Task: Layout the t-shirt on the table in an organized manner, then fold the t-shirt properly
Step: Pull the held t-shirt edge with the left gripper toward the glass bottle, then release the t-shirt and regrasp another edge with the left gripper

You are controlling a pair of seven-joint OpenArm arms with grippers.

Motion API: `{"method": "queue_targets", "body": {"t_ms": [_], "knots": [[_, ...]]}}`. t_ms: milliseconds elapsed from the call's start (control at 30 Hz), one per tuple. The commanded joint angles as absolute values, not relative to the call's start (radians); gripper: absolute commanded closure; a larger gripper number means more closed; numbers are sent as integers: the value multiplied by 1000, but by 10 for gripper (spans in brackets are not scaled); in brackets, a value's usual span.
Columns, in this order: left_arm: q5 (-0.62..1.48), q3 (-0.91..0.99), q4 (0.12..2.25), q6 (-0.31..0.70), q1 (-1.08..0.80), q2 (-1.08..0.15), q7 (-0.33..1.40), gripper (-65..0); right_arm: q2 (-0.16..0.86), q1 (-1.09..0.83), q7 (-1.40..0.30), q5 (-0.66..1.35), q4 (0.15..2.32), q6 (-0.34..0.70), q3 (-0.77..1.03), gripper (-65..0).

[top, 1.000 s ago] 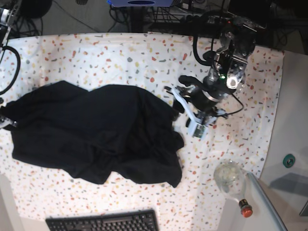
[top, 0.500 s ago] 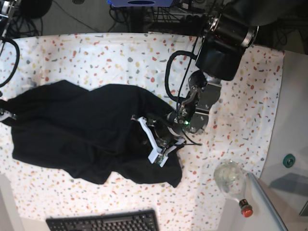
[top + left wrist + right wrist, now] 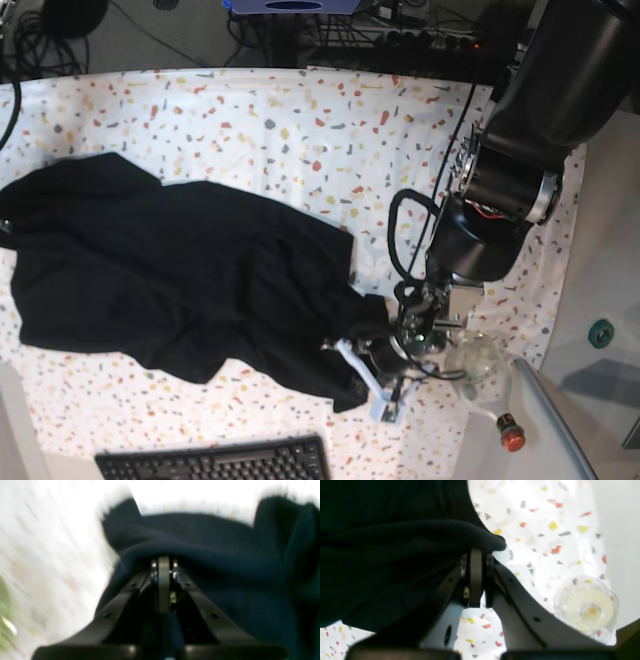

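Observation:
The black t-shirt lies rumpled across the left and middle of the speckled table. Its front right corner is drawn out to a point near the table's front edge. There my left gripper is shut on it. The blurred left wrist view shows the left gripper with its jaws together over dark cloth. In the right wrist view my right gripper is shut on a thick fold of the t-shirt. The right arm is out of the base view past the left edge.
A clear glass bottle with a red cap lies just right of my left gripper; another clear round container shows in the right wrist view. A black keyboard sits at the front edge. A plain grey surface borders the table on the right.
My left gripper swung from the right of the table onto the shirt, shut on its right edge and pulled it toward the front right. The shirt's left side shifted toward the back.

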State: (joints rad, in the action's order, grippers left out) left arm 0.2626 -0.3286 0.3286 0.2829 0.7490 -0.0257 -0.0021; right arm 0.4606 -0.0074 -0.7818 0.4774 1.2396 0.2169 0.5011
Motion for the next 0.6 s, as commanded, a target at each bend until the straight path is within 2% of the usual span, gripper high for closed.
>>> {"method": "queue_targets", "body": {"t_ms": [0, 100, 200, 300, 333, 433, 467, 500, 567], "knots": [[272, -326, 369, 286, 805, -19, -27, 0, 496, 31, -754, 483, 1251, 213, 495, 0], [275, -326, 421, 286, 828, -16, 22, 0, 498, 65, -756, 483, 1244, 205, 464, 0], [277, -325, 568, 286, 763, -16, 179, 0, 498, 94, -762, 481, 1234, 193, 461, 0], [277, -311, 779, 286, 599, -53, 231, 0, 509, 127, -797, 446, 1193, 81, 466, 0], [277, -288, 834, 286, 545, -76, 231, 0, 507, 131, -797, 432, 1185, 62, 470, -62], [277, -157, 981, 288, 386, -114, 234, 0, 486, 117, -751, 421, 1193, 99, 492, -342], [277, -90, 1027, 289, 318, -128, 234, 0, 473, 94, -723, 421, 1205, 125, 544, -401], [277, -18, 1075, 291, 246, -136, 231, 0, 446, 71, -693, 423, 1227, 147, 605, -428], [277, 125, 1159, 294, 119, -139, 229, 0, 363, 28, -670, 420, 1296, 199, 728, -429]]}}
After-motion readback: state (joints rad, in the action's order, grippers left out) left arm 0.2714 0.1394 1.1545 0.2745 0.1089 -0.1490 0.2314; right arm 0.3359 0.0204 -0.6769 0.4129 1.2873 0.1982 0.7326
